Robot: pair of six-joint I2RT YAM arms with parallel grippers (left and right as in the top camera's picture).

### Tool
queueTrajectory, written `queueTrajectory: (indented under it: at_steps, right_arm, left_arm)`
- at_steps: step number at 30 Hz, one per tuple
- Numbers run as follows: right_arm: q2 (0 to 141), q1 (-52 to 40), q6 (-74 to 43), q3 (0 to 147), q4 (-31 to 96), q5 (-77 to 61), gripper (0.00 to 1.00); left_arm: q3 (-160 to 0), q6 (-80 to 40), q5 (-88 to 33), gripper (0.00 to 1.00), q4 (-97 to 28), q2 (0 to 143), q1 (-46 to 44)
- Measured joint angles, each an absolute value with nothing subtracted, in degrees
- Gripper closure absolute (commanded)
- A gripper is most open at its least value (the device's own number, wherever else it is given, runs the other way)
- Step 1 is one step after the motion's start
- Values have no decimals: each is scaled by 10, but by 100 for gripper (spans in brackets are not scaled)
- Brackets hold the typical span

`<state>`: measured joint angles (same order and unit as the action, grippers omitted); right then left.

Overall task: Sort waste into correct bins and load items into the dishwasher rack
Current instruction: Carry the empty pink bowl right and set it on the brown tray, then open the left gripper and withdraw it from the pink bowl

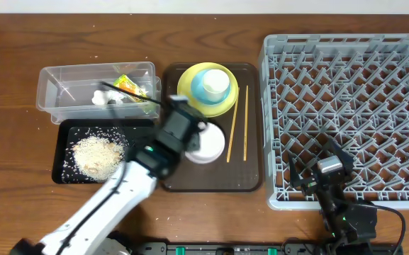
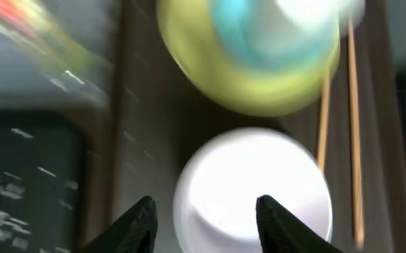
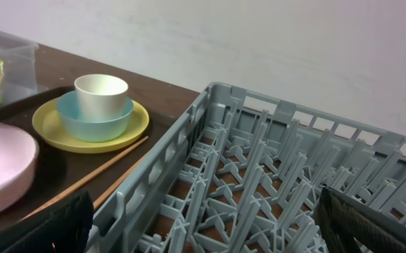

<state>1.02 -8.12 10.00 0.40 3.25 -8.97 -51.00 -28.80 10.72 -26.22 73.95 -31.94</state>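
yellow plate (image 2: 259, 98) blurred, whitish bowl (image 2: 252, 176) edge-cropped

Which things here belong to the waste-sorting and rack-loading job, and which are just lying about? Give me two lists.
For the job: snack wrapper, white scrap, rice, clear tub, black tub, yellow plate, blue bowl, white cup, whitish bowl, chopsticks, rack.

Just lying about: brown tray, table.

Overhead, light is even and soft, everything sharp but the blurred left arm and gripper. From the left wrist all is smeared: just ahead of the left gripper (image 2: 204, 207) the round whitish bowl (image 2: 252, 169) glares nearly blown out; beyond it the round yellow plate (image 2: 259, 98) streaks. The right wrist view is crisp.
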Motion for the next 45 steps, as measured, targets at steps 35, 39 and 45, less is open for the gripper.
queueTrajectory:
  at_steps: [35, 39, 45]
  right_arm:
    - [10, -81, 90, 4, 32, -91, 1]
    - [10, -81, 90, 4, 32, -91, 1]
    - [10, -81, 90, 4, 32, -91, 1]
  left_arm:
    - [-529, -265, -144, 64, -296, 902, -175]
    - [-529, -265, -119, 65, -296, 903, -190]
    - [-529, -265, -89, 71, -296, 903, -210]
